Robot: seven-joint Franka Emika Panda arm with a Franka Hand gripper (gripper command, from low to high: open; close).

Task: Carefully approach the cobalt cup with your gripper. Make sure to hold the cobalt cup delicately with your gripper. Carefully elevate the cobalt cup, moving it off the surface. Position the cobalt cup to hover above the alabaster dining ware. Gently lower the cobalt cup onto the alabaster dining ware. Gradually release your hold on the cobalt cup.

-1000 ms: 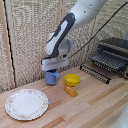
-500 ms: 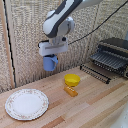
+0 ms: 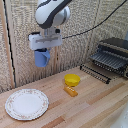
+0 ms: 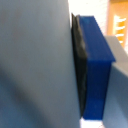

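The cobalt cup hangs in the air well above the wooden table, held under the white boxy gripper, which is shut on it. The cup sits above and toward the exterior view's right of the alabaster dining ware, a round white plate with a faint patterned rim lying on the table at the exterior view's left front. In the wrist view the cup's pale blue wall fills most of the picture, pressed against a dark blue finger pad.
A yellow bowl stands mid-table with a small orange block just in front of it. A black toaster oven occupies the exterior view's right. A beige panelled wall stands behind.
The gripper has lifted the cup from the table to well above it and carried it toward the exterior view's left, nearer the plate.
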